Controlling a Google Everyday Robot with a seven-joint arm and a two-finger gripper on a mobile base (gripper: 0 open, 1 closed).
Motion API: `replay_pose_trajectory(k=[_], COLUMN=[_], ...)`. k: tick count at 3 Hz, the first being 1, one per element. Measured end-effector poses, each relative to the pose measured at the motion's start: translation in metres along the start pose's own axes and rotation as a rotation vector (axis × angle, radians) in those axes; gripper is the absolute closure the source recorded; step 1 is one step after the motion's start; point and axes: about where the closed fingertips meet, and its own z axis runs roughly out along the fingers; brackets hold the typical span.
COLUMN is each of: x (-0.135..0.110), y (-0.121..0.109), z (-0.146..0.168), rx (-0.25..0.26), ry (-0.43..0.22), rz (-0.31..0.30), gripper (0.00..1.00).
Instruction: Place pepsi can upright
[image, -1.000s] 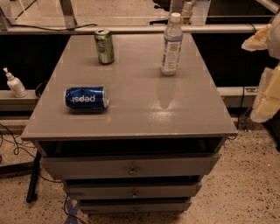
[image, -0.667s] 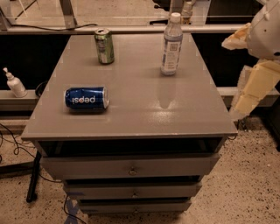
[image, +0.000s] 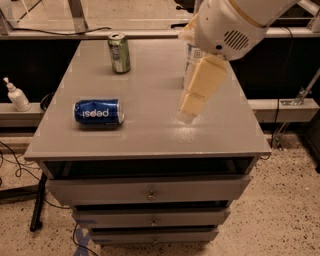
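In the camera view the gripper (image: 191, 106) hangs from the pale arm (image: 225, 25) that comes in over the back right corner of the counter (image: 150, 100). Its tip points down, over the right half of the top. The gripper is apart. No object is seen in its hold. It stands in front of the clear bottle (image: 189, 67) and hides most of it, so I cannot tell if they touch. There is one pepsi can (image: 98, 111). It lies on its side near the left edge, toward the front, well apart from the gripper. There is one green can (image: 119, 52), upright near the back edge, left of the middle. Under the top are three drawers (image: 150, 192).
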Motion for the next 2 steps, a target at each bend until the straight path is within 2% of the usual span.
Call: replay_pose_trajectory(k=[2], x=[0.0011], y=[-0.0043], z=[0.0031], rx=[0.007], ry=[-0.024], rz=[0.008], gripper=[0.0])
